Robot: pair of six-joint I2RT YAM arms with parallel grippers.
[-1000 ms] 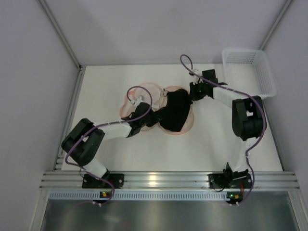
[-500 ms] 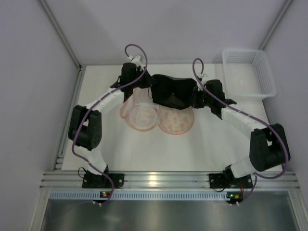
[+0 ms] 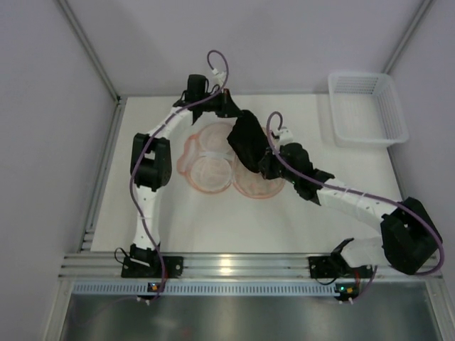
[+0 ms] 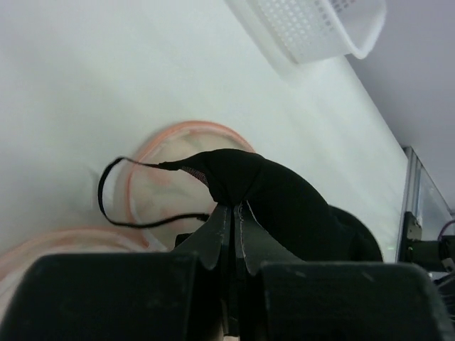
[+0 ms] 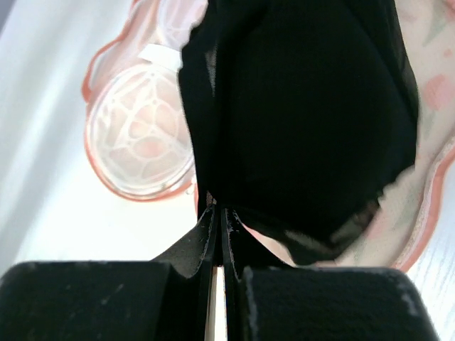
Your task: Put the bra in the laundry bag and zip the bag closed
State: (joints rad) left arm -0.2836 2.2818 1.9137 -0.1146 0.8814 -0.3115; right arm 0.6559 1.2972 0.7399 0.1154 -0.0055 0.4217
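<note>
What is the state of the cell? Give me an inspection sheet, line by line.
Surface: white table, no spills seen.
Job's things: laundry bag lies open and unzipped, pale halves up; black bra is held over its right half.
Clutter: white mesh basket at the far right corner.
Claws: left claw shut on bra; right claw shut on bra.
Cables: left cable and right cable, purple loops at the wrists; no snag seen.
Surroundings: grey walls; metal rail at the near edge.

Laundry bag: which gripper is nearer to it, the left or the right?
Right. The right gripper, shut on the bra, is over the right half of the laundry bag. The left gripper, also shut on the bra, is beyond the bag's far rim.
</note>
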